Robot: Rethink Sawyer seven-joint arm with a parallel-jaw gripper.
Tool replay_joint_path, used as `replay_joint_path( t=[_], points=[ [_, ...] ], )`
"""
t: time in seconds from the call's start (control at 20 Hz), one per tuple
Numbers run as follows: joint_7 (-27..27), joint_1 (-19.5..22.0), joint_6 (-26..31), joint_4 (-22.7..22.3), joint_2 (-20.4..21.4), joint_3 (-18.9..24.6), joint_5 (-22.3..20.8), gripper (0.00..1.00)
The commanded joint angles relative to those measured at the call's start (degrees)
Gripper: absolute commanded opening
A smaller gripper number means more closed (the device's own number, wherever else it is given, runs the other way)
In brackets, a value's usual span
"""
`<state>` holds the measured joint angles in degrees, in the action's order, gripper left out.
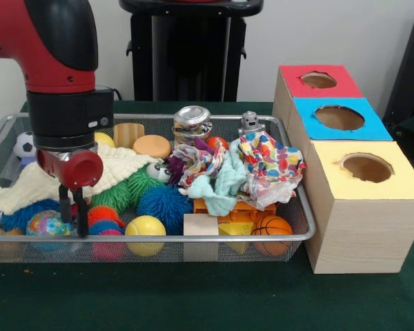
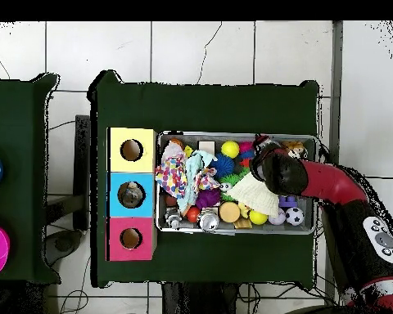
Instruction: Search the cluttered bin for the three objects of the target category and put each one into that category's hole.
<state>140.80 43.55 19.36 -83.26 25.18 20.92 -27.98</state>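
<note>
The arm (image 1: 52,62) runs off the front view's top edge and hides part of the bin's (image 1: 290,238) back rim; a cream cloth (image 1: 117,169) covers toys beneath.

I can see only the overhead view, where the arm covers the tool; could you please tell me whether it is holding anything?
Observer: No. In the front view the tool is open and empty.
Operator: Thank you. What lies near it?
Observer: A globe-patterned ball sits just beside it, against the basket's front wall.
Operator: And behind it?
Observer: A cream cloth, draped over the toys there.
</note>
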Motion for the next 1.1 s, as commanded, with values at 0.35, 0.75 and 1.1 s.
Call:
replay_joint_path(
  t=[0.35, 0.75, 1.1],
  points=[
    [-9.8, 2.6, 0.6, -0.9, -0.1, -0.8, -7.7, 1.00],
    [-9.2, 1.4, 3.0, -0.4, 1.3, -2.1, -9.0, 1.00],
    [-9.2, 1.2, 3.8, 1.1, -0.4, -2.2, -10.0, 1.00]
  ],
)
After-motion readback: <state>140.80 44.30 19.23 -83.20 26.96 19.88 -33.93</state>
